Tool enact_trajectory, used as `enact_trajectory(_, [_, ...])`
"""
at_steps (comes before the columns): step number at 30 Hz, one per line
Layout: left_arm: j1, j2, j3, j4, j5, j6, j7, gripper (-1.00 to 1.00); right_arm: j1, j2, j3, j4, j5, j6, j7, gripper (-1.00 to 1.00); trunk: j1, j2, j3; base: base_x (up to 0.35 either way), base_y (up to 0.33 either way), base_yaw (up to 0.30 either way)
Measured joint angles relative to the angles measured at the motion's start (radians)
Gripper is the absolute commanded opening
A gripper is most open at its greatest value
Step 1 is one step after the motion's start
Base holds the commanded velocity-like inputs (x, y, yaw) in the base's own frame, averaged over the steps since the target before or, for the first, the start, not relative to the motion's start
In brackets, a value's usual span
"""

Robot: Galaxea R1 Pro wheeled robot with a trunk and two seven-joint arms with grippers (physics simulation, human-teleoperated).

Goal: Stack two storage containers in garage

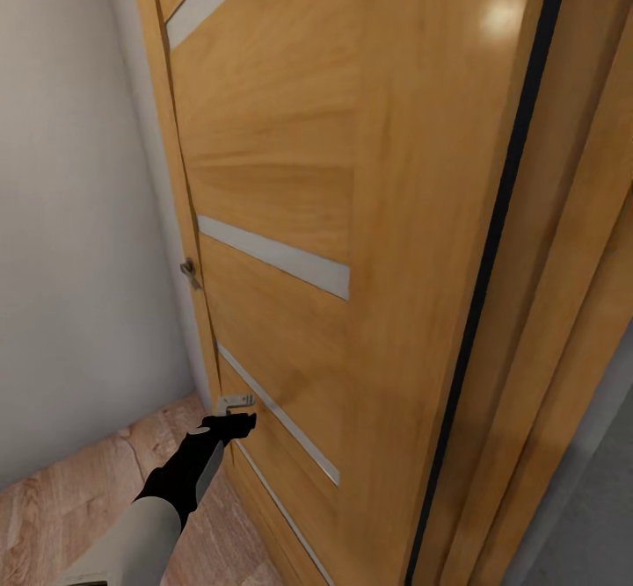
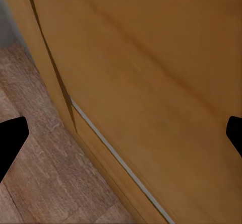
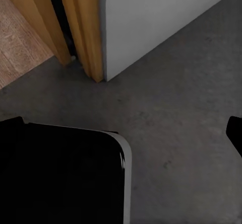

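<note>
- Reaching left gripper (image 1: 236, 421) toward the orange-brown wooden door (image 1: 352, 173) — jaws spread wide, empty.
- Right gripper: fingertips far apart over grey concrete floor (image 3: 191, 108), holding nothing.
- Storage containers unseen; transit step — next, push door wider.

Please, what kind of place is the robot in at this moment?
Probably an indoor doorway between two rooms: a wooden door with pale stripes, light wood plank flooring on one side and dark grey concrete floor on the other, beside plain pale walls.
</note>
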Motion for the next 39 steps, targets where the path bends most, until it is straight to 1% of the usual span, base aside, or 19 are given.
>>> enact_trajectory(16, [0.0,-0.002,0.002,-0.001,-0.002,0.0,-0.001,1.0,0.0,0.0,-0.001,0.0,0.0,-0.001,0.0,1.0,0.0,0.0,0.0,0.0,0.0,0.013])
enact_trajectory(19, [0.0,-0.024,0.004,-0.002,-0.004,0.0,-0.001,1.0,0.0,0.0,-0.001,0.0,0.0,-0.002,0.0,1.0,0.0,0.0,0.0,0.0,0.0,0.225])
enact_trajectory(24, [0.0,-0.078,0.004,-0.002,-0.004,0.0,-0.001,1.0,0.0,0.0,-0.001,0.0,0.0,-0.002,0.0,1.0,0.0,0.0,0.0,0.0,0.0,0.281])
enact_trajectory(25, [0.0,-0.084,0.001,-0.002,0.009,0.0,-0.007,1.0,0.0,0.0,-0.001,0.0,0.0,-0.002,-0.001,1.0,0.0,0.0,0.0,0.0,0.0,0.296])
enact_trajectory(26, [0.0,-0.085,0.0,-0.002,0.013,0.0,-0.008,1.0,0.0,0.0,-0.001,0.0,0.0,-0.002,-0.001,1.0,0.0,0.0,0.0,0.0,0.0,0.297])
enact_trajectory(35, [0.0,-0.085,0.007,-0.002,0.012,-0.004,-0.008,1.0,0.0,0.0,-0.003,-0.001,0.0,0.0,-0.001,1.0,0.0,0.0,0.0,0.0,0.0,0.299])
enact_trajectory(39, [0.0,-0.085,0.008,0.001,0.014,-0.021,-0.014,1.0,0.0,0.0,-0.004,-0.002,0.001,0.0,-0.002,1.0,0.0,0.0,0.0,0.0,0.0,0.299])
